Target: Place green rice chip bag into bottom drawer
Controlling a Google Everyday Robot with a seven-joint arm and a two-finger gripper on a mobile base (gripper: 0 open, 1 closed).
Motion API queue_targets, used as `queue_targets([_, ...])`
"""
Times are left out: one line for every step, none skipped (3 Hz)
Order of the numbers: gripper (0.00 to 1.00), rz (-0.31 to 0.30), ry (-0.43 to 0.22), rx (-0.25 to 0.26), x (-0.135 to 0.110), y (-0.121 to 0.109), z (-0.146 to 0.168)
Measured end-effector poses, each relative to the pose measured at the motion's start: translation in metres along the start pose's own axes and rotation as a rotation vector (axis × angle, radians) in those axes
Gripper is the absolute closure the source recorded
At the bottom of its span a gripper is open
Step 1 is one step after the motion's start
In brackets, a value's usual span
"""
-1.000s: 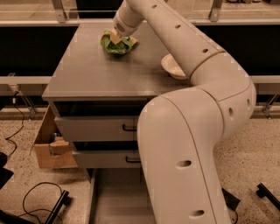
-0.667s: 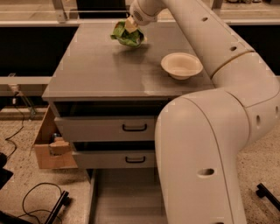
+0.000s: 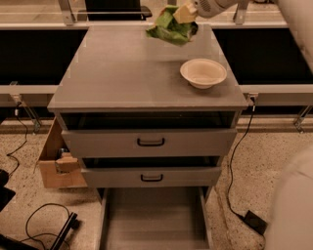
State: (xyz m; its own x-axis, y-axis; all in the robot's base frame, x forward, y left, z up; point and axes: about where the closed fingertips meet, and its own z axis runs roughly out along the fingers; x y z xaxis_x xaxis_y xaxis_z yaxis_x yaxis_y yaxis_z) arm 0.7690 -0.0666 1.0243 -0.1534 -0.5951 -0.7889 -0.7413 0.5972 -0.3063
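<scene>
Camera view | top: fingers (image 3: 185,13) hold 1 green rice chip bag (image 3: 167,30) | 1 bowl (image 3: 203,73)

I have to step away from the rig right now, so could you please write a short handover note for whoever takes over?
Claw: over the far edge of the cabinet top, shut on the green rice chip bag, which hangs well above the surface.
Bottom drawer: pulled open at floor level; the bag is not in it.
White bowl: on the cabinet top, near its right front, apart from the bag.
Done: bag grasped and lifted.
Left: bring the bag forward past the cabinet front, lower it into the bottom drawer, release.
</scene>
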Motion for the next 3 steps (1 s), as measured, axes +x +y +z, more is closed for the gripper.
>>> queue_targets([1.0, 0.028, -0.15, 0.03, -0.028, 0.031, -0.084])
queue_targets([1.0, 0.037, -0.236, 0.046, -0.053, 0.082, -0.151])
queue_targets([1.0, 0.087, -0.222, -0.016, -0.026, 0.146, -0.183])
